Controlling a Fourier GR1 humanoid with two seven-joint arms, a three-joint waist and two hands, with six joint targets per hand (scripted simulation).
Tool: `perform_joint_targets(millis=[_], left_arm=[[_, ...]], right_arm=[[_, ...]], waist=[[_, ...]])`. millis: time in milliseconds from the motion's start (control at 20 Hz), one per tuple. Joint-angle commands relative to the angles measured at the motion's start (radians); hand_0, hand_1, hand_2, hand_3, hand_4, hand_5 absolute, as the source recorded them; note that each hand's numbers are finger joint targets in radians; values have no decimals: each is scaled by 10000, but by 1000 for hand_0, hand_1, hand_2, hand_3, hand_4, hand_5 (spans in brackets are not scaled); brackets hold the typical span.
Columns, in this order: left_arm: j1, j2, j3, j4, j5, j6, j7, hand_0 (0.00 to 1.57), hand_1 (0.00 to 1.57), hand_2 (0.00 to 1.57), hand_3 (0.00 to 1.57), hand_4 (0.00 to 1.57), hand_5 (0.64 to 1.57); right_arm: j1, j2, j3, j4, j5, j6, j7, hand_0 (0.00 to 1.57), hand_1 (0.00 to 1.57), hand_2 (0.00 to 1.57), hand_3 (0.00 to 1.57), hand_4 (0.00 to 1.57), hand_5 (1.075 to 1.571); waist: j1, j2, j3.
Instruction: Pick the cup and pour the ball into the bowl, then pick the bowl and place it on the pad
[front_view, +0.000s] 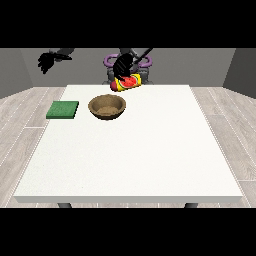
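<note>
A plain test room: grey walls (240, 67), pale plank floor (22, 117), one large white table (130, 155).

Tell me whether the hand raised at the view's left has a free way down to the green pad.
Probably yes. That hand hangs in the air with nothing in it, and the green pad lies bare on the table, the bowl apart beside it. Nothing shows between hand and pad.

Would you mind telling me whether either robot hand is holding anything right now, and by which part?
The robot hand at the view's right holds the cup tipped sideways, gripping its upper side. The other hand holds nothing.
</note>
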Motion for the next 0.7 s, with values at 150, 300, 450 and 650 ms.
perform_joint_targets(millis=[150,300,450,650], left_arm=[[518,194,3012,-1253,2533,1462,531,1499,1499,1571,1571,1571,1092],[1332,184,4640,-1911,4263,2647,571,1296,1296,1571,1571,1571,1156],[2051,-187,5870,-2658,5997,3550,-157,1023,1023,1257,941,1391,1300],[3362,-509,6914,-3916,9313,4343,-886,0,0,0,0,419,1561]], right_arm=[[535,197,-13,-70,18,-238,141,0,0,0,0,0,1569],[483,225,-191,-109,-72,-555,273,0,0,0,0,0,1568],[276,585,-74,-287,68,-1138,445,0,0,0,0,225,1565],[-442,1090,110,-513,-17,-1346,295,0,0,0,0,354,1567]], waist=[[555,-384,-71],[1132,-160,-125],[1614,135,-153],[1177,1426,-271]])
